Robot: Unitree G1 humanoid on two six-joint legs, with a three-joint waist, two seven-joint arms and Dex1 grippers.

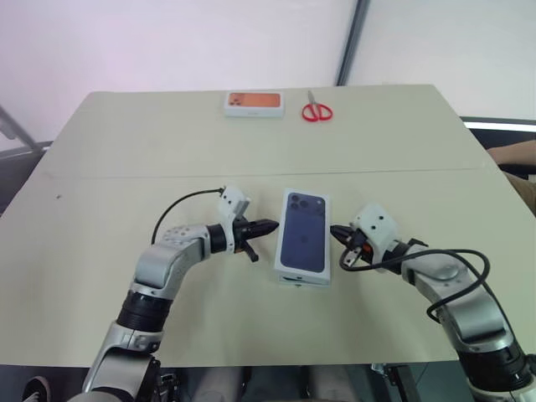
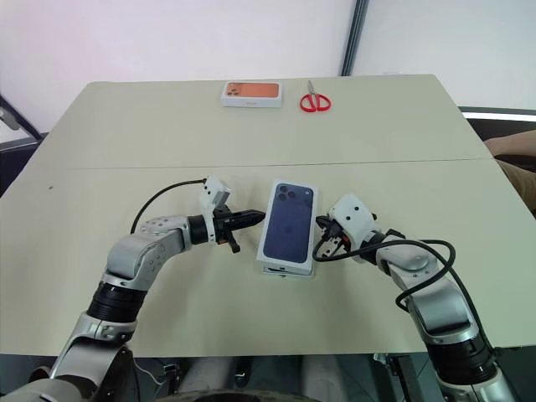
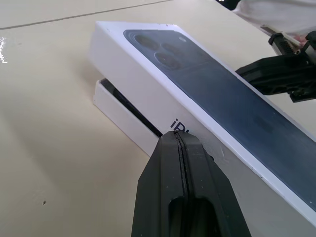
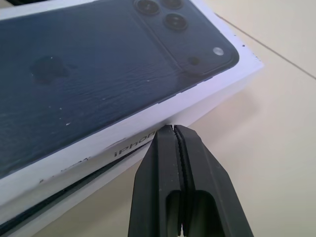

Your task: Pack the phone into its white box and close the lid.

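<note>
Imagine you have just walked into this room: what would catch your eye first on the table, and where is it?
First, the lid with its dark blue phone picture, resting not fully down on the white box at the table's near middle. The left gripper and right gripper flank it, fingers shut. Red scissors and an orange-pictured box lie at the far edge.

White cardboard lid (image 1: 303, 229) printed with dark blue phone picture, red-handled scissors (image 1: 316, 111), orange-pictured white box (image 1: 254, 103), beige table (image 1: 126, 151)
</note>
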